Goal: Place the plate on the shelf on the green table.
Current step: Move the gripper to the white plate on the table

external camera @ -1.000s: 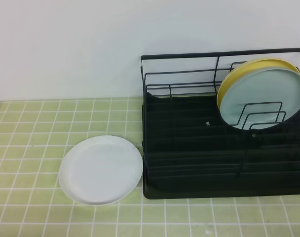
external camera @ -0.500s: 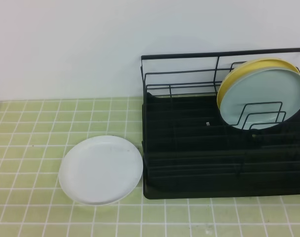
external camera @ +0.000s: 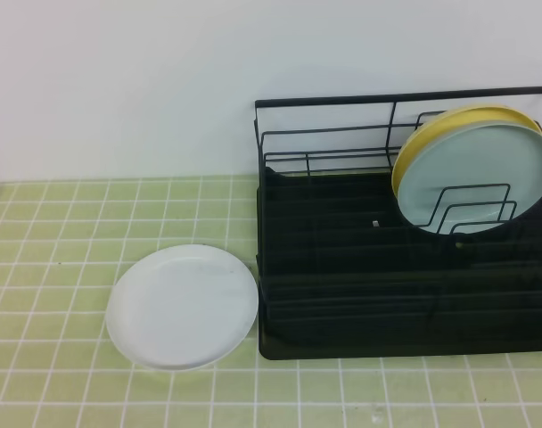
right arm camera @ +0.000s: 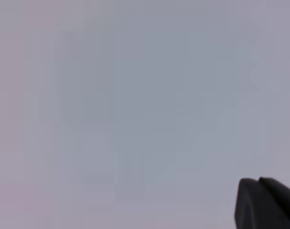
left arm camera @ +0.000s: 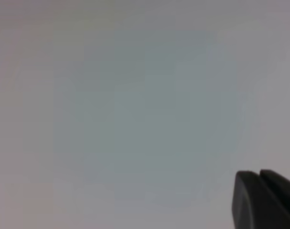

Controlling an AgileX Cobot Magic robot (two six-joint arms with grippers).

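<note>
While both arms stay out of high view, white plate point(external camera: 183, 308) lies flat on green tiled desk point(external camera: 57, 223), just left of black wire shelf point(external camera: 360, 276), rim near shelf's tray edge. Pale blue-green plate point(external camera: 480, 174) and yellow plate point(external camera: 431, 134) stand upright in shelf, far right. Left pincer point(left arm camera: 264, 200) closed, empty, facing blank wall. Right pincer point(right arm camera: 265, 202) likewise closed, empty.
</note>
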